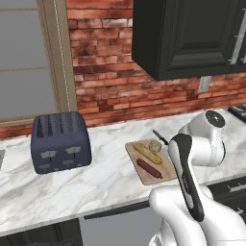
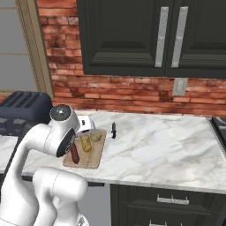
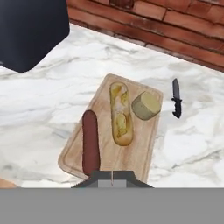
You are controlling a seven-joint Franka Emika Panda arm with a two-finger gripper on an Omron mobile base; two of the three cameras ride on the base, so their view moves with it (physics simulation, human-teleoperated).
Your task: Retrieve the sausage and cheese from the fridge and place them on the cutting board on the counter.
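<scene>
The claw [image 3: 112, 180] is sitting shut and empty above the near end of the sausage [image 3: 90, 142], which is lying lengthwise on the cutting board [image 3: 144, 153] beside the bread stick.

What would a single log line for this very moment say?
sausage: on cutting board | cheese: on board beside bread stick | knife: on counter | fingers: shut, empty

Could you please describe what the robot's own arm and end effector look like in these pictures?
The arm is built of glossy white, rounded links with dark grey to black bands and panels at the joints, plus a round grey cap on one joint. No loose cables are visible. The end effector shows as two small dark grey finger tips, pressed together.
</scene>
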